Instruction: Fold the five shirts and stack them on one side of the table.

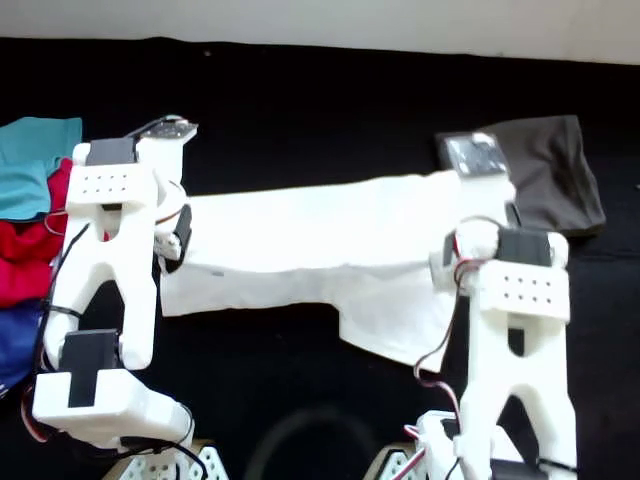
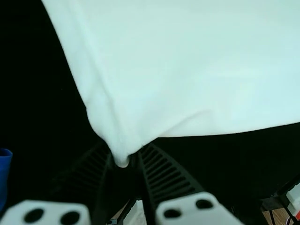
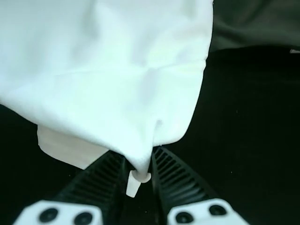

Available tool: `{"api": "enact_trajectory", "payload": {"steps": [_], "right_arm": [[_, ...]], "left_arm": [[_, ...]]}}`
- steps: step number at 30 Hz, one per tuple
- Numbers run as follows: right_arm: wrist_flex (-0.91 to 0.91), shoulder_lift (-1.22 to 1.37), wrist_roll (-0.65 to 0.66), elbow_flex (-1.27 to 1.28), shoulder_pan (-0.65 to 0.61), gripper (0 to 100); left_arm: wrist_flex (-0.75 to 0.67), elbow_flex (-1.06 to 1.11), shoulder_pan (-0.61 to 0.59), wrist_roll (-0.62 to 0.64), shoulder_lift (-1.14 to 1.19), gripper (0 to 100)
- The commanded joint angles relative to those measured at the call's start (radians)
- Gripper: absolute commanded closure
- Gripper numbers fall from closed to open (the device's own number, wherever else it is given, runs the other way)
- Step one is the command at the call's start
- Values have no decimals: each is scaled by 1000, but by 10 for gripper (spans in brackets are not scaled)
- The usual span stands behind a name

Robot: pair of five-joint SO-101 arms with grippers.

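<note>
Two robot arms stand at the 6 o'clock edge of a black table [image 1: 300,110], holding a white shirt [image 1: 320,235] spread out between them across the centre. The left gripper [image 2: 125,158] is pinched on a bunched corner of the cloth at its 9 o'clock end. The right gripper [image 3: 140,165] is clamped on a doubled edge at the 3 o'clock end, where a flap of fabric trails toward 5 o'clock. A dark shirt [image 1: 555,185] lies at 2 o'clock, just beside the white shirt's far end. At 9 o'clock a teal shirt [image 1: 30,165], a red shirt [image 1: 30,250] and a blue shirt [image 1: 12,340] lie heaped against the table's edge.
</note>
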Motion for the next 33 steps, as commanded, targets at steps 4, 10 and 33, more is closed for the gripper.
{"api": "enact_trajectory", "payload": {"steps": [4, 10, 33], "right_arm": [[-15, -64, 37, 116, 27, 992], [-82, -64, 38, 206, 27, 992], [41, -65, 69, 193, -31, 801]], "left_arm": [[-74, 96, 12, -6, -47, 991], [-140, 183, 12, -6, -47, 991], [-140, 176, -53, -92, -58, 853]]}}
